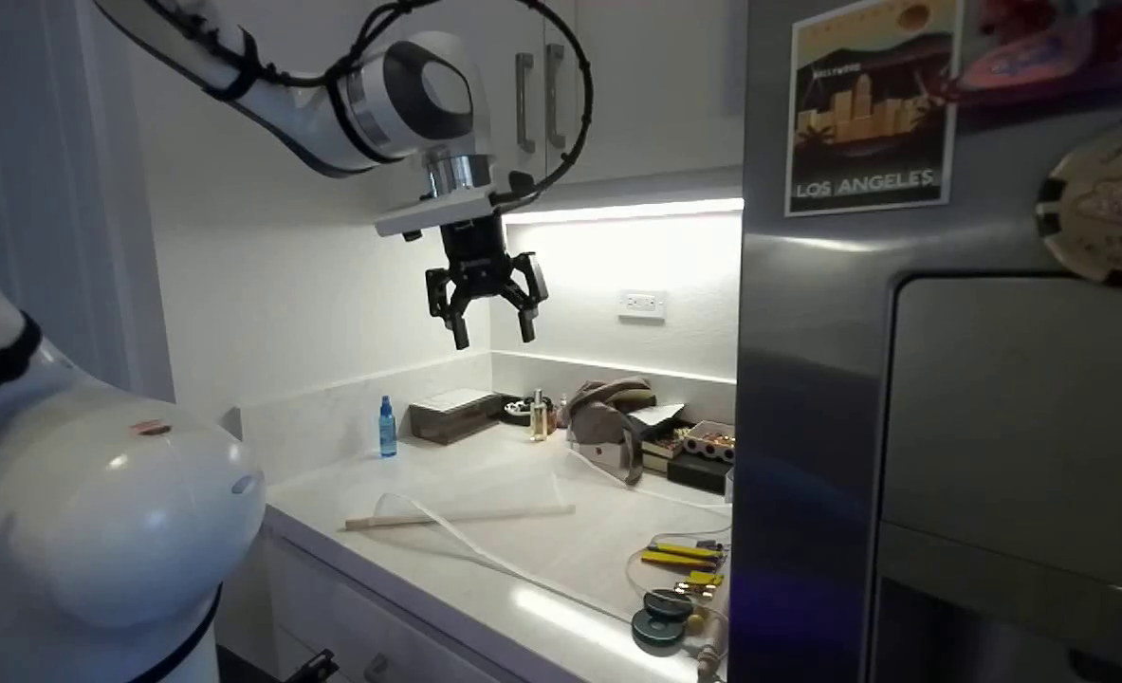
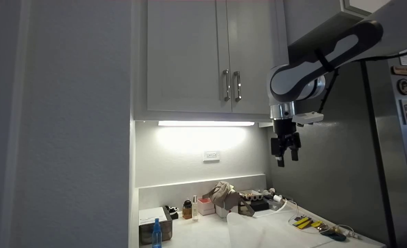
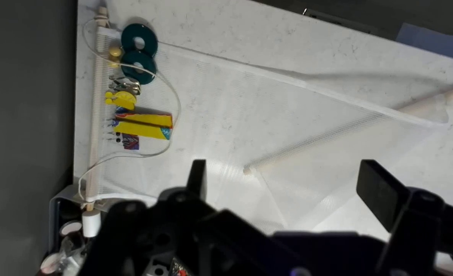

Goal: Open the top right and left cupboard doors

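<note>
Two white cupboard doors hang above the counter, both shut. In an exterior view the left door (image 2: 186,55) and right door (image 2: 253,48) meet at a thin gap. Each has a vertical metal bar handle near that gap: the left handle (image 2: 227,85) and the right handle (image 2: 238,86). In an exterior view the arm partly covers the left door (image 1: 508,38), while the right door (image 1: 655,95) reaches toward the fridge. My gripper (image 1: 494,330) points down, open and empty, lower than the doors and apart from them. It is also open in the wrist view (image 3: 283,176), where neither door shows.
The steel fridge (image 1: 812,379) stands beside the cupboard. The counter (image 1: 523,465) below bears a mesh sheet with wooden rods, yellow and green items, a blue spray bottle (image 1: 387,427), a box (image 1: 451,417) and a brown bag (image 1: 603,427). A side wall (image 2: 83,120) flanks the counter.
</note>
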Tool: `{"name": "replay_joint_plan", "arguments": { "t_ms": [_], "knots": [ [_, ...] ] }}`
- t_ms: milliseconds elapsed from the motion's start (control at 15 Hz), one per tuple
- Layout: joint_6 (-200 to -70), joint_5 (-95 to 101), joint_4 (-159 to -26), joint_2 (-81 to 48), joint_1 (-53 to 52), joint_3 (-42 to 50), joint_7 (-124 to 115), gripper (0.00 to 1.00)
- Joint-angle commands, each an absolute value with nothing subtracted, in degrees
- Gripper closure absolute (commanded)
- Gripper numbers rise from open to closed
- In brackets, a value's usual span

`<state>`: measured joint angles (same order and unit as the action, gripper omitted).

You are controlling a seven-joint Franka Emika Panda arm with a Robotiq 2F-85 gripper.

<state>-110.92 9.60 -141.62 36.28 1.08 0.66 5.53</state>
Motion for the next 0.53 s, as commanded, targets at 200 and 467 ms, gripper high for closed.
{"name": "replay_joint_plan", "arguments": {
  "t_ms": [200,467],
  "knots": [
    [-110.98,8.4,-135.43,39.74,0.65,-0.51,2.03,0.0],
    [-116.87,8.49,-133.54,42.05,0.75,-1.13,0.07,0.0]
  ]
}}
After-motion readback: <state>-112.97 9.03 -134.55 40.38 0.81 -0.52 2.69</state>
